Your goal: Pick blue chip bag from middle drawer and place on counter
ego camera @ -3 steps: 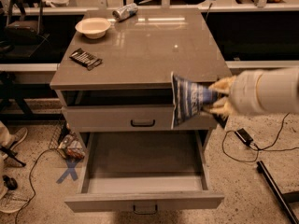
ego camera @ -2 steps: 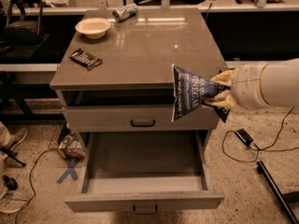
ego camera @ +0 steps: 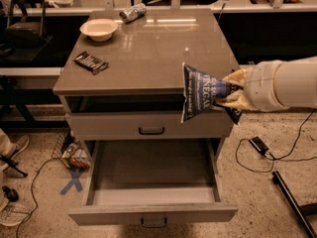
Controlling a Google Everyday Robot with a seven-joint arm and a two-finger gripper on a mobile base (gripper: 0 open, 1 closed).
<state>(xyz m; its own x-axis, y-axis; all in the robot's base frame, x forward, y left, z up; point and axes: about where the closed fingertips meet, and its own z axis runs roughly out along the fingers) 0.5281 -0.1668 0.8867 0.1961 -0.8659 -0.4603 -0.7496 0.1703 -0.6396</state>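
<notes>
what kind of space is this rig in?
Likely a robot test lab, not a home kitchen: freestanding drawer cabinet, blue tape X and loose cables on the floor. The claw holds the blue chip bag at the front-right edge of the counter.

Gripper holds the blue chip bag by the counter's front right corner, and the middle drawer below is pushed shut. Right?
Right: the camera view shows the middle drawer pushed shut and the bottom one pulled open, its inside bare. The rest stands: the gripper holds the blue chip bag by the counter's front right corner.
</notes>
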